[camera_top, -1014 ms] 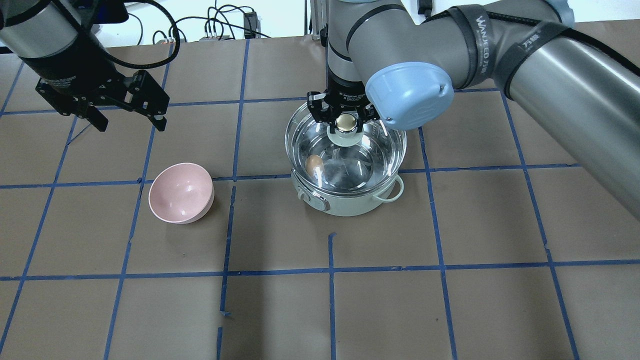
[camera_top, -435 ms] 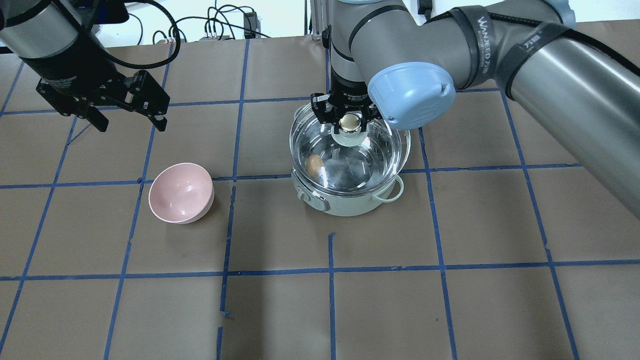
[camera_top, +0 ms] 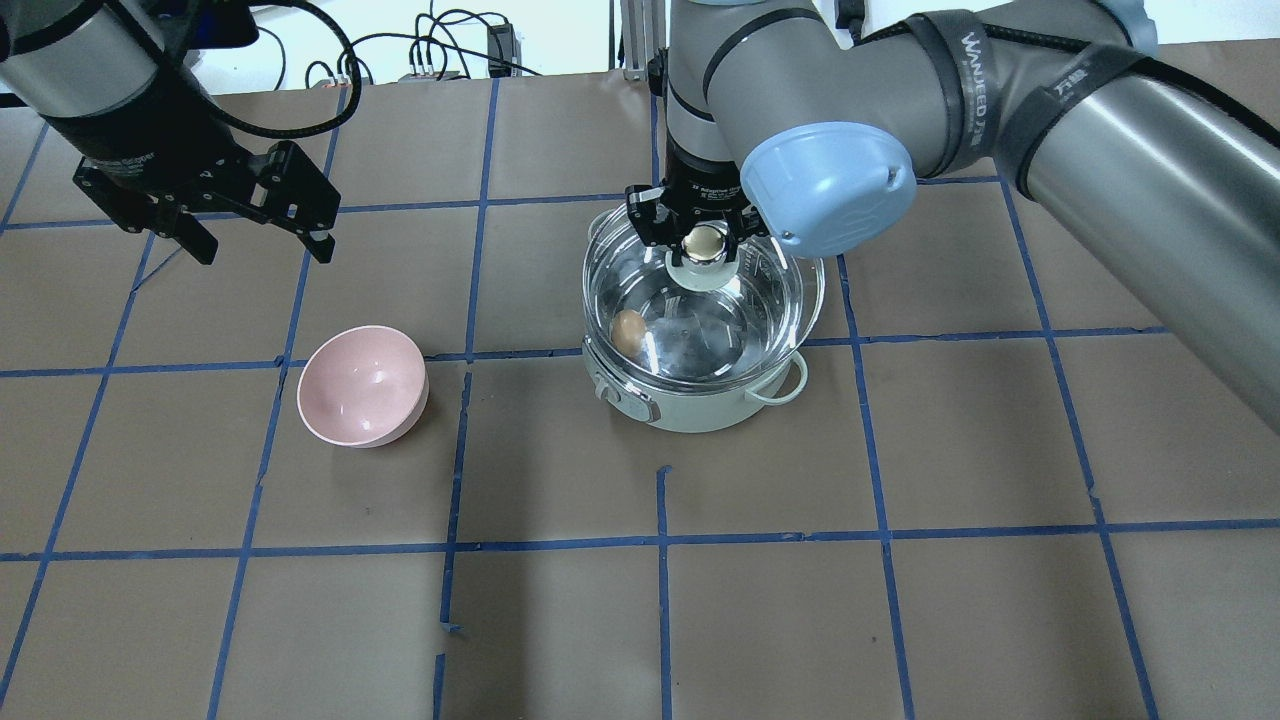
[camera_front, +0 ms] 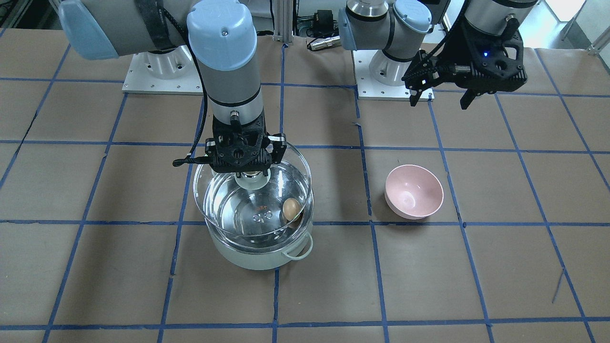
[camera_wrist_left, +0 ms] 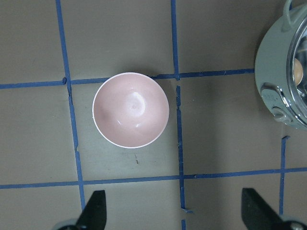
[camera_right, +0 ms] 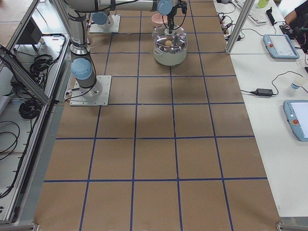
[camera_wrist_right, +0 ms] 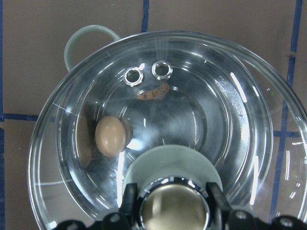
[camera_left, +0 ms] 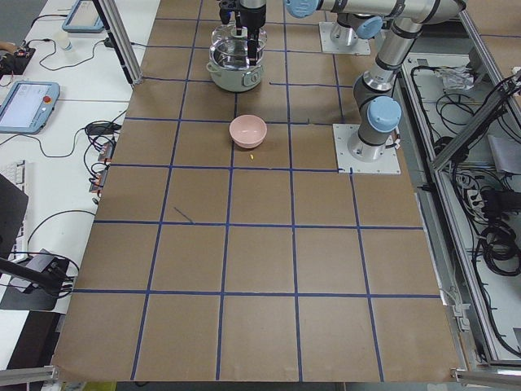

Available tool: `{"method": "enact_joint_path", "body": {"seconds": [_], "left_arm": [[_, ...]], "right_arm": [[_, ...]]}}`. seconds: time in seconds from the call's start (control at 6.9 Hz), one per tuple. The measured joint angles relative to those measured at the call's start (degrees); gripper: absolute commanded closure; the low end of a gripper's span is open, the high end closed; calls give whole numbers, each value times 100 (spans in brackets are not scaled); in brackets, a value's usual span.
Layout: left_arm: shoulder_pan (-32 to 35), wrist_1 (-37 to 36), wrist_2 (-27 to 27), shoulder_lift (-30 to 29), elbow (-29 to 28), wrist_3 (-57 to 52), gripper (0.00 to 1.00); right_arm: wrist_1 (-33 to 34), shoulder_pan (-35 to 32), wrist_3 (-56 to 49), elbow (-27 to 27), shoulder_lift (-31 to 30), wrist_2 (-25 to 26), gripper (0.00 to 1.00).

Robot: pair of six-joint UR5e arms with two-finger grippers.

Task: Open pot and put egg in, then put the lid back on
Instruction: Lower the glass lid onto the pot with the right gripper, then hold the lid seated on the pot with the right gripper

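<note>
Overhead exterior view: the right gripper (camera_top: 706,243), just above the frame's centre, has its two black fingers clamped on the gold-metal knob of the round clear glass lid with a steel rim (camera_top: 745,325). The lid hangs over the round pale mint-green pot with loop side handles (camera_top: 690,408). Its rim sits higher than the pot's rim and is shifted a little toward the top of the frame, so it does not look seated. Through the glass, the small brown-tan oval egg (camera_top: 627,330) lies on the shiny steel floor of the pot, at its left side in this view. In the right wrist view the same egg shows left of the pale green knob base, with the two steam-vent rings beyond it.

At the upper left of the overhead frame, the left gripper (camera_top: 262,246) hovers above the brown paper-covered table with a blue tape grid (camera_top: 900,450). Its fingers are spread wide apart and hold nothing. Left of the pot and well apart from it, a small round pink bowl (camera_top: 362,385) stands upright.
</note>
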State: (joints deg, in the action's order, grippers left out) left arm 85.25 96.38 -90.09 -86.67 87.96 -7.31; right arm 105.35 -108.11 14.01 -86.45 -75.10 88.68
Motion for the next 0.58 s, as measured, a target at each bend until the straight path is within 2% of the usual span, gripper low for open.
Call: {"method": "enact_joint_path", "body": {"seconds": [0.58], "left_arm": [[9, -4, -8, -7, -6, 1, 0]], "right_arm": [[244, -7, 64, -3, 19, 9, 45]]}}
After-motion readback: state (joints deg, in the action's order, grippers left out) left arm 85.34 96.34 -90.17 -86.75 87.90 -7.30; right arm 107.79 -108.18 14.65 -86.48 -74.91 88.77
